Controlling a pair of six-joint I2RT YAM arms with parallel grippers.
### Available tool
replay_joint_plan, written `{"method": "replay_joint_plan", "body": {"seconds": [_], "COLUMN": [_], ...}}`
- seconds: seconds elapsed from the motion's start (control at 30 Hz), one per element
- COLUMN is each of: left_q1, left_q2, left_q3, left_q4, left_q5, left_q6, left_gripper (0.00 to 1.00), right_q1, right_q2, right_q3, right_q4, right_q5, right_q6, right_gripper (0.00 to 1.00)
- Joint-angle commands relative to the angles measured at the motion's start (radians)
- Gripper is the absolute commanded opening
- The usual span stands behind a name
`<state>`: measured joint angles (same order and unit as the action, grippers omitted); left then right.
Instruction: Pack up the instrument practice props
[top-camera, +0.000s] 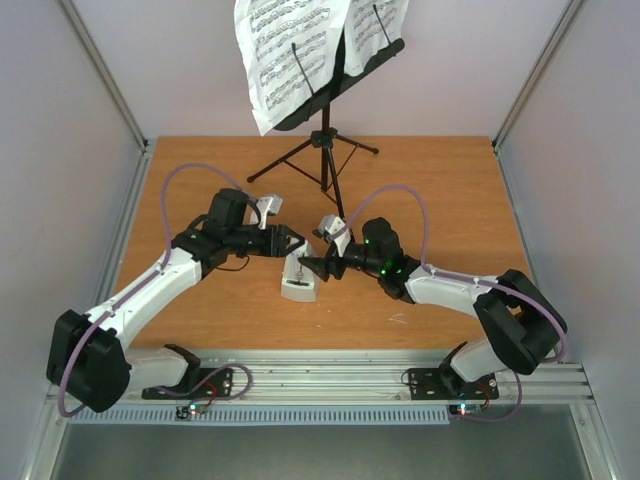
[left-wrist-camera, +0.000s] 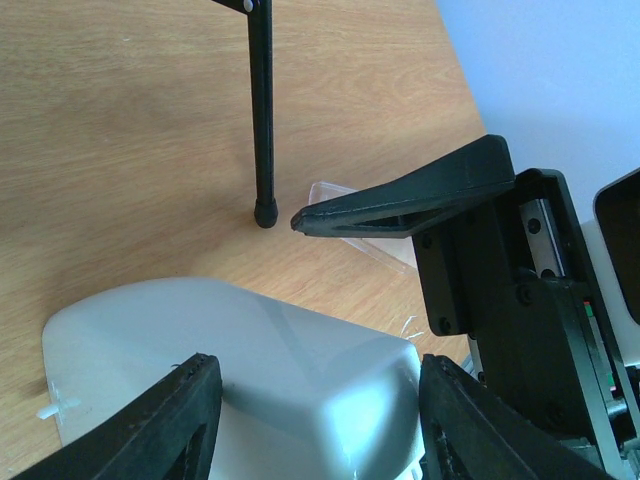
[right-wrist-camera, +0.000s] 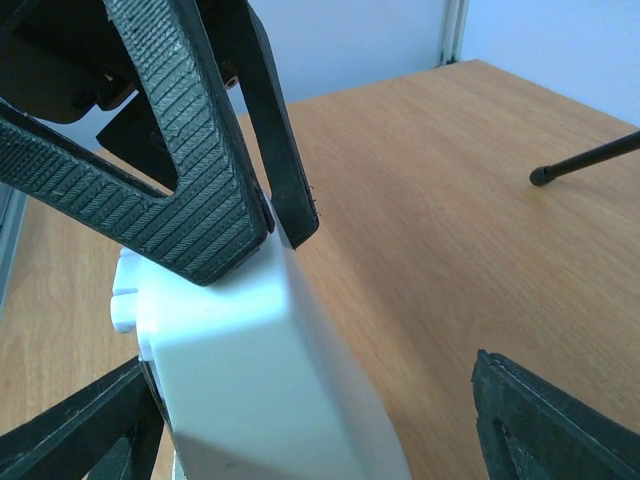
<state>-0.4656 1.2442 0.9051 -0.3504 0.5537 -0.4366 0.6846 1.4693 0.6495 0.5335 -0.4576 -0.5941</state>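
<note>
1. While the small pale grey pyramid-shaped plastic metronome (top-camera: 299, 283) sits near the middle of the wooden tabletop (top-camera: 440, 200), slightly closer to the near edge, both arms reach in over it. It seems to stand upright, though I cannot be sure.
2. The left gripper (top-camera: 295, 243) has its jaws apart, 1 finger on each side of the metronome's body. The fingers press on it and hold it.
3. The right gripper (top-camera: 318, 266) also has its jaws wide apart. The metronome is close to 1 finger and the other is well clear.
4. I judge the metronome light, hard and smooth. Its tapered faces would let closing fingers slide toward the narrow end, so the hold belongs low, across the broad base.
5. The small clear plastic cover (left-wrist-camera: 365, 235) lies on the table to the right of the metronome, toward the near edge. It is probably thin, flexible and easily cracked, so it is best taken by an edge.
6. The black metal tripod music stand (top-camera: 325, 140) stands at the middle of the far edge and carries the white printed sheet-music pages (top-camera: 290, 50). The pages look limp and loose. The stand looks top-heavy, so its central post is the safest grip.
</note>
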Motion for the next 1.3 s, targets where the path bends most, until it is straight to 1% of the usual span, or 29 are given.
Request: {"method": "replay_joint_plan", "body": {"seconds": [0.0,1.27], "left_q1": [0.005,0.005], "left_q2": [0.009,0.008], "left_q3": [-0.002,-0.002], "left_q4": [0.017,0.01], "left_q5": [0.01,0.039], "left_q6": [0.016,0.03], "left_gripper": [0.56,0.54], "right_q1": [-0.017,-0.049], "right_q2": [0.02,0.094], "right_q3": [0.003,0.073], "right_q4": [0.038,0.014], "right_q5": [-0.01,-0.099], "right_q6": [0.015,0.043], "right_gripper": [0.83,0.84]}}
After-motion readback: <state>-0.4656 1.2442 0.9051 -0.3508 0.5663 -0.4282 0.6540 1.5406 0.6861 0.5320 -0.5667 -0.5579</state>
